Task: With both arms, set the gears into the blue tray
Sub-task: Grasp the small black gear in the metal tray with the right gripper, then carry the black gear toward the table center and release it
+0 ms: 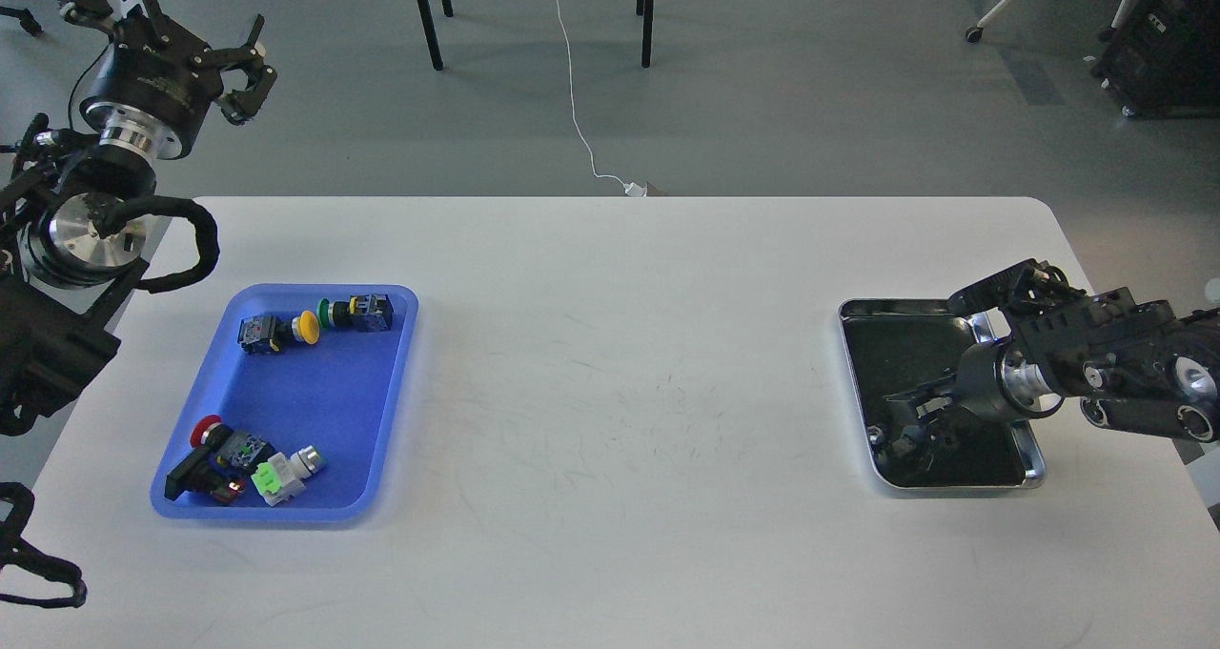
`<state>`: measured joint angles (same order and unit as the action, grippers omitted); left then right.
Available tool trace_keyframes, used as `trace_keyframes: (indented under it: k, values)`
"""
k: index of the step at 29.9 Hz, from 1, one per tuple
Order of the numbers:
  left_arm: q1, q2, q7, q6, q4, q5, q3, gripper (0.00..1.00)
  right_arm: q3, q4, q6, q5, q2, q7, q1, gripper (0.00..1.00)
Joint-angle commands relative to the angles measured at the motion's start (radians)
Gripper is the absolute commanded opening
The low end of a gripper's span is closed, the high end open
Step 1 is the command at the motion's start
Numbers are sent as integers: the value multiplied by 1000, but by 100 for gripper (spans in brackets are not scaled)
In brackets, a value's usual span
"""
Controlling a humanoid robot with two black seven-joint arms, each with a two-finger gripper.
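The blue tray (315,392) lies on the left of the white table and holds only colourful push-button switches. My left gripper (250,66) hangs high beyond the table's far left corner, well behind the tray, fingers spread open and empty. My right gripper (910,425) reaches down into the near half of the shiny silver tray (953,484) on the right. Its dark fingers merge with the tray's dark bottom, so their state does not show. I cannot make out the gears; any in the silver tray are lost against the dark bottom and the gripper.
Two switches (315,323) lie at the blue tray's far end and a cluster (243,463) at its near left corner. Wide bare tabletop (629,392) separates the two trays. Chair legs and a white cable are on the floor behind.
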<state>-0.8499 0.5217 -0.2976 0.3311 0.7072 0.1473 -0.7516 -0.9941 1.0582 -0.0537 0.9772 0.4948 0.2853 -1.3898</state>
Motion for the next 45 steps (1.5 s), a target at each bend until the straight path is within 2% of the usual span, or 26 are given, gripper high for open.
trace_keyframes:
  k: [1, 4, 7, 8, 17, 22, 26, 34, 40, 45]
  values:
    - [-1, 3, 0, -1, 0, 0, 0, 98, 0, -6, 0, 0, -1, 0, 0, 43]
    - [0, 6, 0, 0, 0, 0, 0, 98, 0, -11, 0, 0, -2, 0, 0, 35]
    - [0, 6, 0, 0, 0, 0, 0, 98, 0, -11, 0, 0, -2, 0, 0, 21]
    - [0, 6, 0, 0, 0, 0, 0, 98, -1, -11, 0, 0, -2, 0, -2, 19]
    - [0, 6, 0, 0, 0, 0, 0, 98, 11, 11, 0, -15, 2, 0, -86, 18]
    - [-1, 6, 0, -1, 0, -2, 0, 98, 51, 98, 5, -29, -24, 2, -176, 18]
    - [-1, 6, 1, -3, 0, -2, 1, 98, 86, 138, 11, -109, -97, 17, -183, 18]
    - [-1, 7, 2, -4, 0, -2, 3, 98, 107, 129, 106, -273, -326, 61, -152, 18]
    - [0, 14, 3, -4, 0, -5, 5, 98, 140, 25, 121, -308, -452, 66, -78, 18]
    - [0, 15, 3, -4, 0, -5, 5, 98, 138, -33, 120, -305, -495, 66, -26, 19]
